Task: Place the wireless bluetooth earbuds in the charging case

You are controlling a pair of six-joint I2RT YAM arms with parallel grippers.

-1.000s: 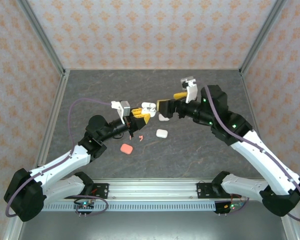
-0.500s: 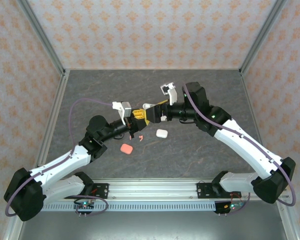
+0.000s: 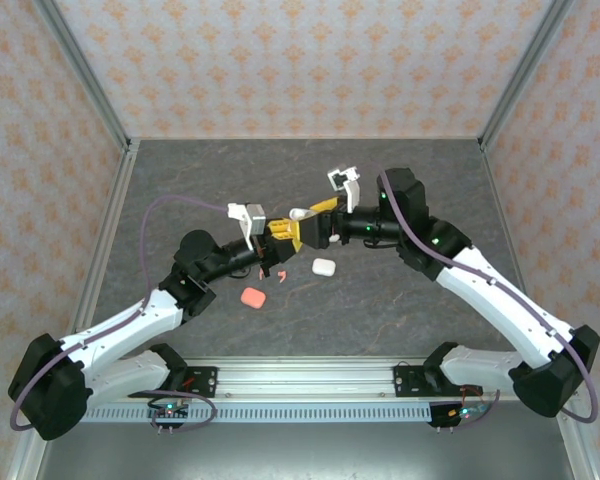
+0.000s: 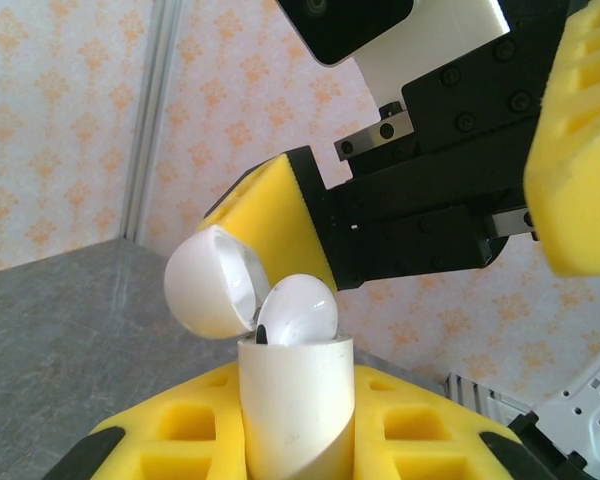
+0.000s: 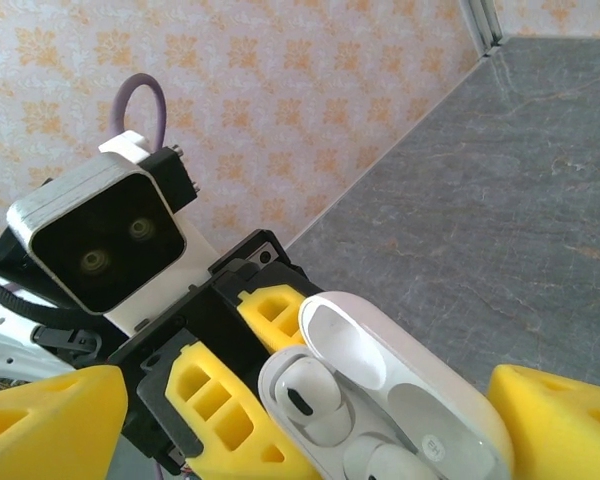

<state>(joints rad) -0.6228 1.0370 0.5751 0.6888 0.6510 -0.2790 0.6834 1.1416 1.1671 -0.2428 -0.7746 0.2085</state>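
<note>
Top external view: the left tool is clamping an open white charging case near the middle of the frame, over the grey table. The right tool is facing it from the right with its jaws standing wide on either side of the case, holding nothing. Below them a closed white case is lying on the table, a coral case is lying further to the lower left, and two tiny coral earbuds are lying between those two.

Left wrist view: the charging case is standing upright at bottom centre, pinched between the left tool's yellow fingers, its lid hanging open to the left. One of the white earbuds is showing in its mouth. The right tool is looming behind, one yellow finger just behind the lid and the other well off at the right edge.

Right wrist view: the case is sitting low in the frame between the right tool's spread fingers, with two white earbuds seated in it.
</note>
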